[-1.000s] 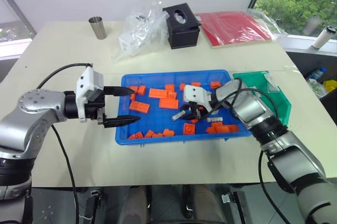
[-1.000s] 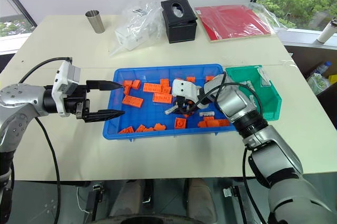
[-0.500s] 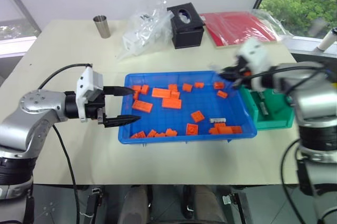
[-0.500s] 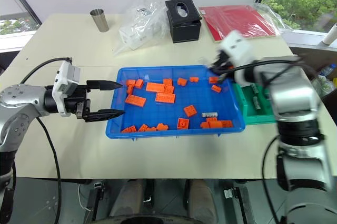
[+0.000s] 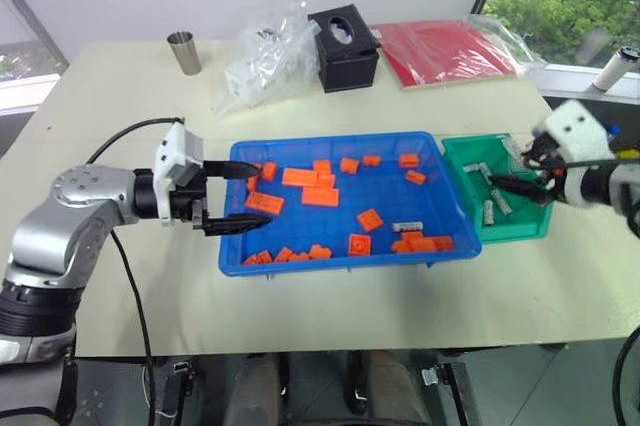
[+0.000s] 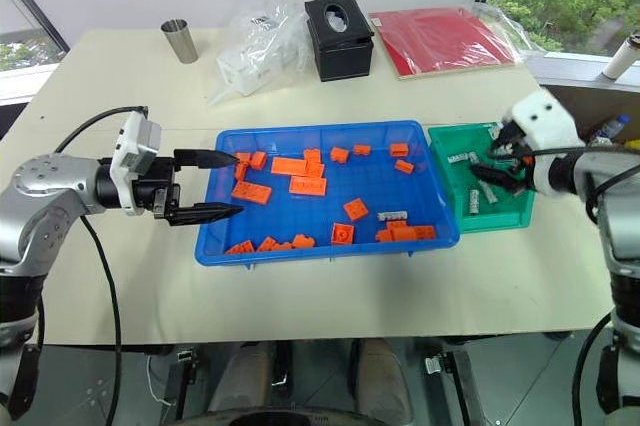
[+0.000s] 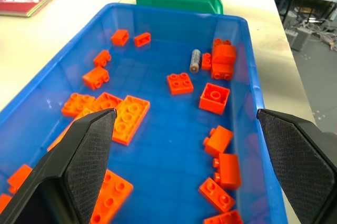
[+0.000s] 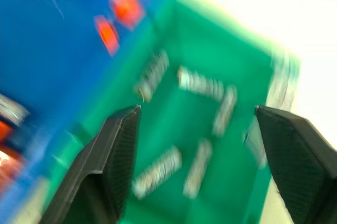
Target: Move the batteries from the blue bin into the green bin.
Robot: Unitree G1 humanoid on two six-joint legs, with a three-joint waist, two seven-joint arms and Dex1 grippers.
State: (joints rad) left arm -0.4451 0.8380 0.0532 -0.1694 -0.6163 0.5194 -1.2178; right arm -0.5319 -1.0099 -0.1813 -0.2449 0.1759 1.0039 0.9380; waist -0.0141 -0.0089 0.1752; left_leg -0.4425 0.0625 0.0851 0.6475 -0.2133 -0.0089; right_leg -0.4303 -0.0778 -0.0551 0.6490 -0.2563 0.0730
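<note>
Over the green bin (image 5: 520,229), at three o'clock of the blue bin (image 5: 335,259), the right hand (image 5: 520,182) hangs with fingers spread and empty, angled downward. Several batteries (image 5: 488,211) lie inside, perhaps five; blur hampers counting. One battery (image 5: 406,226) remains in the blue bin. At nine o'clock, the left hand (image 5: 236,197) points level across its rim, fingers apart.

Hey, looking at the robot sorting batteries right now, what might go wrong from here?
One battery remains in the blue bin, close beside orange blocks; a grab there may catch a block too. The right gripper, open, hangs well above the green bin and, if lowered, might clip its rim or the batteries inside. The open left gripper reaches over the blue bin's edge and could nudge it.
</note>
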